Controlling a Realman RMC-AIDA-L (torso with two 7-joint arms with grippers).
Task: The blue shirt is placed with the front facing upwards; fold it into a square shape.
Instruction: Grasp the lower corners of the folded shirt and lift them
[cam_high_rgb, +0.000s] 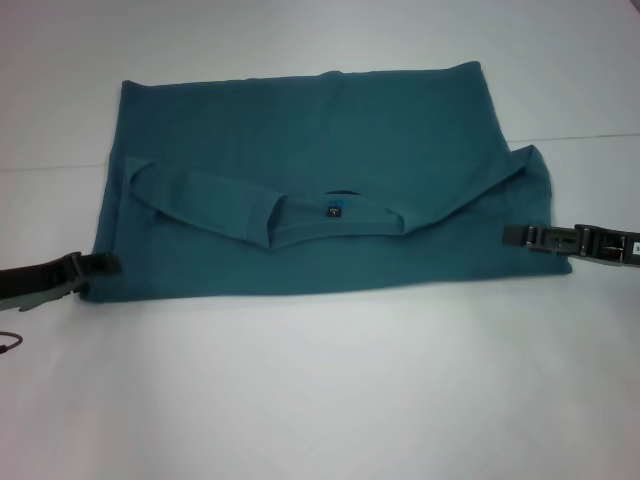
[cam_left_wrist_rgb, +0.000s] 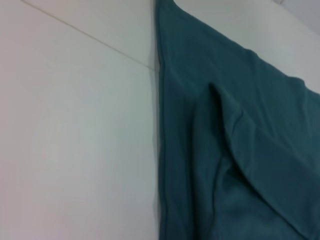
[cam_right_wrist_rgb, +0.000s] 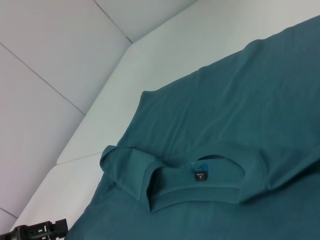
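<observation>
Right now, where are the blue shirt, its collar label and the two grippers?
blue shirt (cam_high_rgb: 400, 120): head view, flat back panel.
collar label (cam_high_rgb: 335, 210): head view, dark tag inside the neckline.
left gripper (cam_high_rgb: 95, 266): head view, fingertips at the shirt's left edge.
right gripper (cam_high_rgb: 520, 237): head view, fingertips on the shirt's right edge.

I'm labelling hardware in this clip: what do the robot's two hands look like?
In the head view, both are dark, flat, narrow fittings. The left hand is black with a greyish clasp-like part behind it. The right hand is black, blocky, with pale slots and a small white mark near the picture's edge.
</observation>
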